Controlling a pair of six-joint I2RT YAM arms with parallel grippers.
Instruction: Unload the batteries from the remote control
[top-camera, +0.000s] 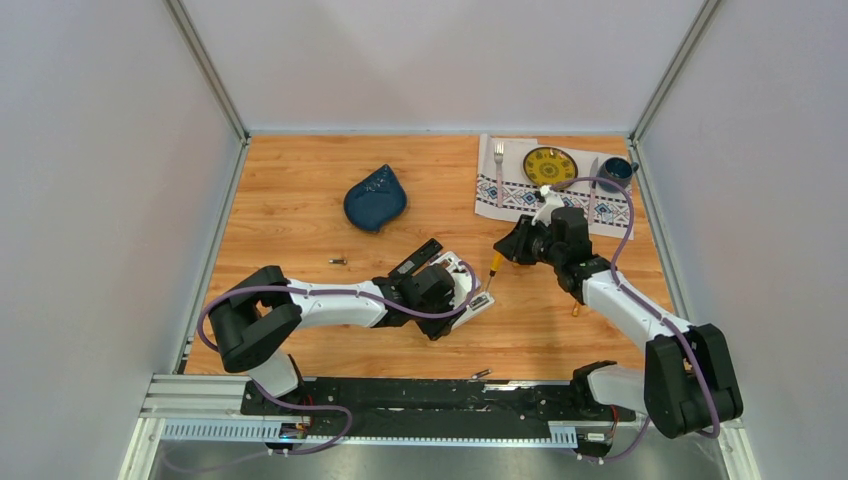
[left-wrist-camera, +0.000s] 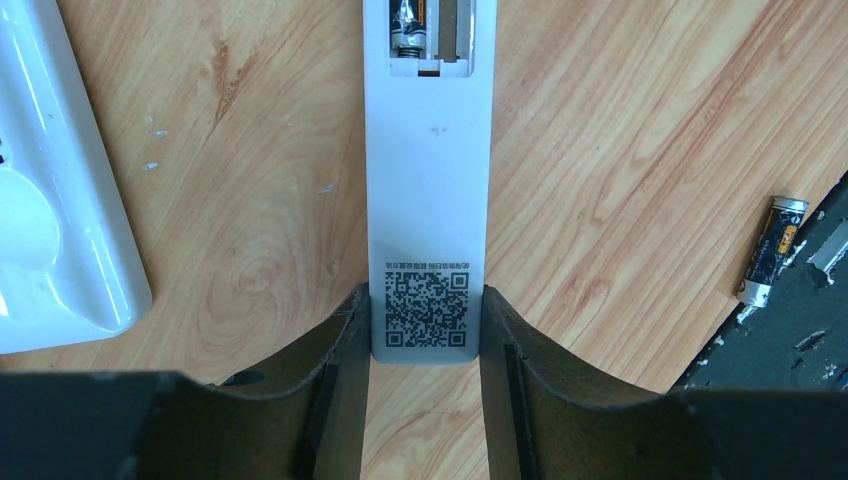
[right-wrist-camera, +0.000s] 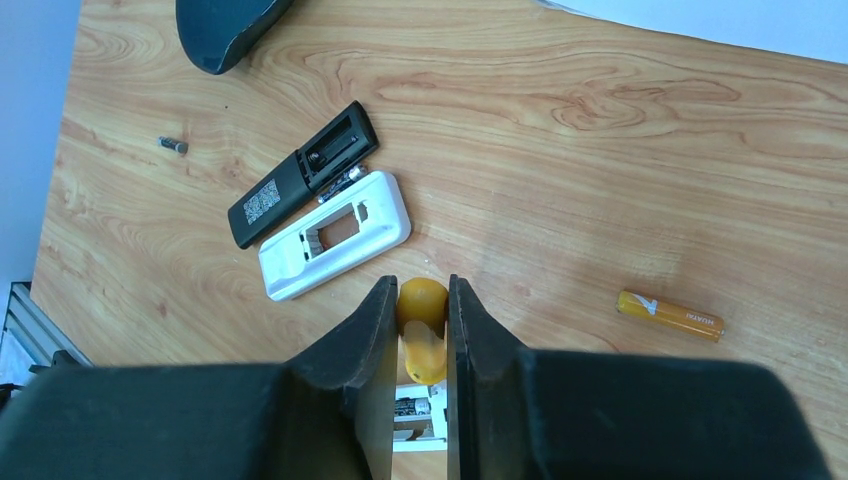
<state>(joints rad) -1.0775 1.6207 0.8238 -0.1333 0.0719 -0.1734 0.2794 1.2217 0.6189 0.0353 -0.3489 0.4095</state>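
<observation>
One slick, light dark battery (left-wrist-camera: 407, 25) in the white plastic remote (left-wrist-camera: 428, 180) my left gripper (left-wrist-camera: 425, 320) clamps; right gripper (right-wrist-camera: 420, 295) pinches the orange-handled screwdriver (right-wrist-camera: 424, 350) to lever it.

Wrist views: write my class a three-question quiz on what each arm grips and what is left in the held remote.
1. True or false: the left tool grips the slim white remote at its QR-code end.
2. The right tool is shut on: A a fork; B the orange-handled screwdriver; C a knife.
3. Short answer: what sits in the slim white remote's open compartment?
Key: 1 true; 2 B; 3 a battery.
</observation>
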